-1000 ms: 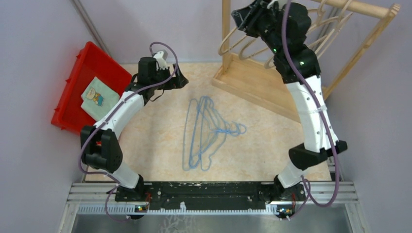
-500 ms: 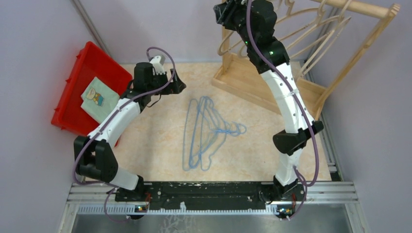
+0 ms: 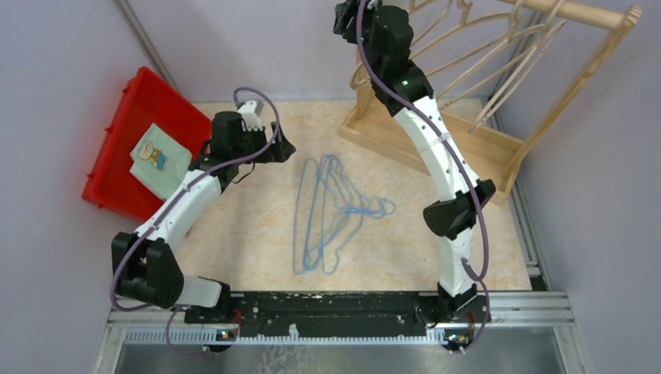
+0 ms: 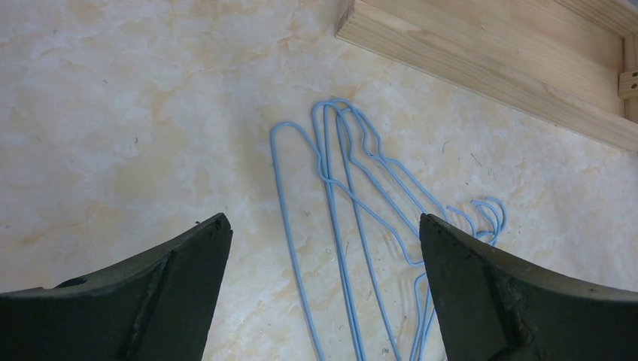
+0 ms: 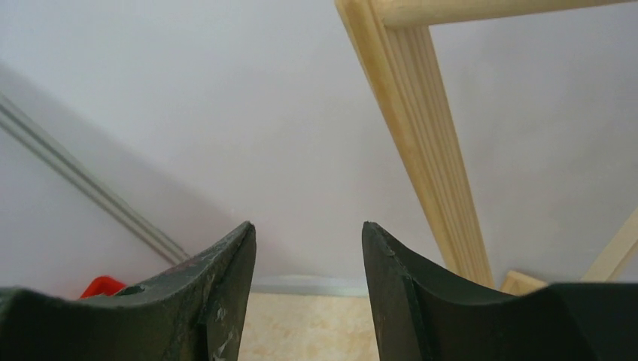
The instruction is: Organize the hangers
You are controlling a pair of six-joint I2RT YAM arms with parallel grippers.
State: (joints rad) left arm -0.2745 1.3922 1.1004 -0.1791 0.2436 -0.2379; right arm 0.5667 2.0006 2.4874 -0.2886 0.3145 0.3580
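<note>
On the marbled bench (image 3: 234, 226), midway between the two arms, the blue wire hangers (image 3: 335, 214) lie flat in one overlapping pile, hooks bunched toward the right side. They are a handful at most; the wires cross too much to count them. None is on the rack (image 3: 577, 12) yet. The wooden hangers (image 3: 468, 47) already hang in a row from the rack's top rail at the far right, so that part of the job looks done, while the blue pile is what is left.

The left tool (image 3: 284, 140) hovers just left of the pile's far end and faces it. In its wrist view the fingers (image 4: 180, 271) stand wide apart with nothing between them, and the blue wire hangers (image 4: 353, 226) lie on the bench below the gap, untouched. The right tool (image 3: 343, 15) is raised high beside the rack's left post (image 5: 421, 143), pointing at the back wall. Its fingers (image 5: 218, 286) are parted and hold nothing.

By the look of it the task is around half done: one kind of hanger is on the rail, the other is on the bench, and neither tool grips anything. A red bin (image 3: 117, 117) holding a folded cloth (image 3: 160, 152) sits at the far left, well apart from the hangers.
</note>
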